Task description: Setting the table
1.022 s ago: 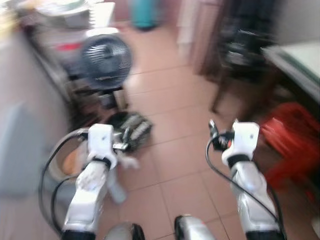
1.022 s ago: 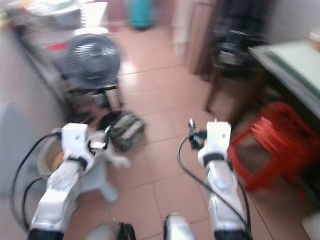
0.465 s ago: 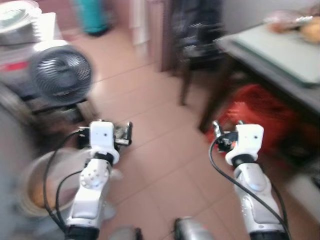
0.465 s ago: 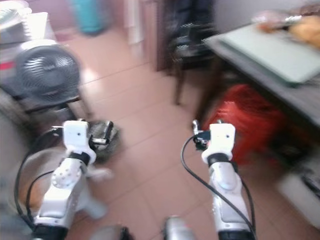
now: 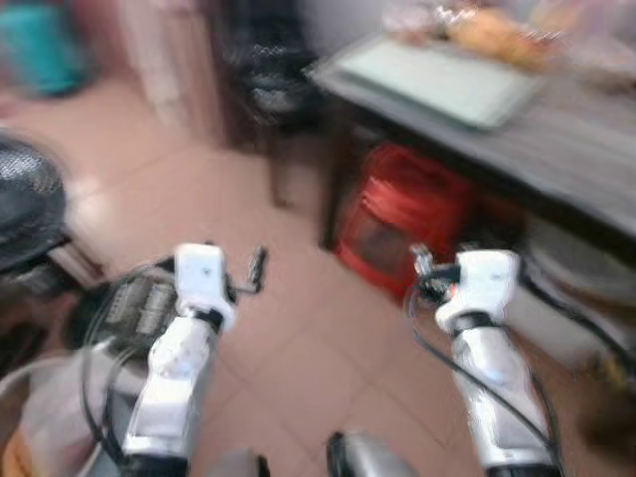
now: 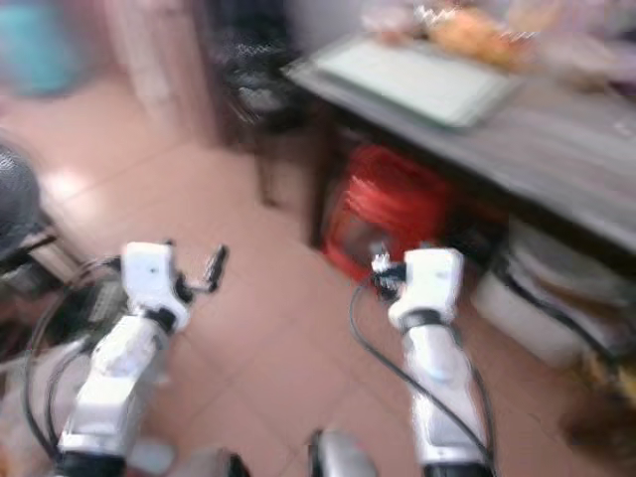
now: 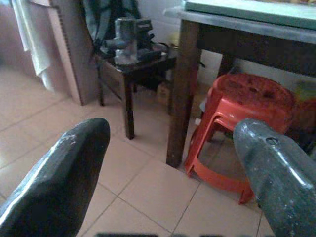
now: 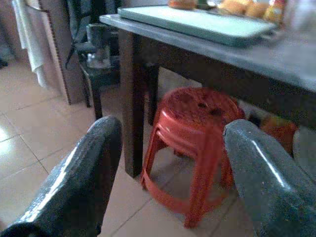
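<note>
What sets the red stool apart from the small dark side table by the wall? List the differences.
The red stool is bright red moulded plastic, apparently several stacked; the side table is dark wood. The red stool has a round top with holes and nothing on it; the side table has a flat squarish top carrying a grey machine. The red stool sits tucked under the big table; the side table stands out in the open against the wall. Both stand upright on the tiled floor.

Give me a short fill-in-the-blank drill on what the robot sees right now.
1. The stool under the table is coloured ____.
2. A pale green ____ lies on the table.
3. Both the left gripper and the right gripper have their fingers ____.
4. The floor is covered in ____.

Missing words: red; tray; open; tiles
</note>
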You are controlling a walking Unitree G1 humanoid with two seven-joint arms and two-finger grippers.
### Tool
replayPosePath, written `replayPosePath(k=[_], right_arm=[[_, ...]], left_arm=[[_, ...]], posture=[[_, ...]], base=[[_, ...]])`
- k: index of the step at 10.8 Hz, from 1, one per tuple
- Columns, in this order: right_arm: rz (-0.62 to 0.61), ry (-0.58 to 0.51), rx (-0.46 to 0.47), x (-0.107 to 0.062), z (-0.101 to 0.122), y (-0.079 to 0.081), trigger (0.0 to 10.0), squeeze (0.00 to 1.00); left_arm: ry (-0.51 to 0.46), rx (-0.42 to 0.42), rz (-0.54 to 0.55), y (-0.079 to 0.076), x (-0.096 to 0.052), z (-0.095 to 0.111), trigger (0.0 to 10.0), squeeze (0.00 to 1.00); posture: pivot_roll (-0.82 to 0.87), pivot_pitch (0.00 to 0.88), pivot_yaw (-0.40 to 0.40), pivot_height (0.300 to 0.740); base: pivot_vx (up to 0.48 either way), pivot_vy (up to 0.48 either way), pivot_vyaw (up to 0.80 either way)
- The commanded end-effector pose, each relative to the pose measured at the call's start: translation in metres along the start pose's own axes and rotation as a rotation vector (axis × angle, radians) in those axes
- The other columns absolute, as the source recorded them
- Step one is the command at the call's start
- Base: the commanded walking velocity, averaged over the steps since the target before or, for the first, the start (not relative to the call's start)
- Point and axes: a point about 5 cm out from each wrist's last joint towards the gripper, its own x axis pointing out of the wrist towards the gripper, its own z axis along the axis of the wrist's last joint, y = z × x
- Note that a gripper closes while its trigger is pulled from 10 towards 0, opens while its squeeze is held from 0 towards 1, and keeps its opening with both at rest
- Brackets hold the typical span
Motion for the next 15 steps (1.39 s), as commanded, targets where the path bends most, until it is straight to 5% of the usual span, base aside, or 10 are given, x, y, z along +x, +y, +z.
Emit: replayPosePath(k=[1,9,15], right_arm=[[-0.007,-0.013,-0.013,0.0,0.003,-0.005,10.0,0.0],[0.002,-0.014,0.003,-0.009,0.006,-0.009,10.0,0.0],[-0.027,0.035,-0.055,-0.017,-0.001,-0.011,10.0,0.0]], left_arm=[[-0.023,-0.018,0.013,0.0,-0.001,0.002,10.0,0.0],[-0.01,-0.06,-0.005,-0.001,-0.007,-0.005,10.0,0.0],[0.005,-0.079,-0.016,-0.006,-0.012,-0.008,10.0,0.0]], posture=[[-0.06,0.11,0.028,0.74],[-0.08,0.113,0.018,0.74],[-0.08,0.123,0.0,0.74]], base=[[0.0,0.0,-0.8],[0.0,0.0,-0.8],[0.0,-0.321,0.0]])
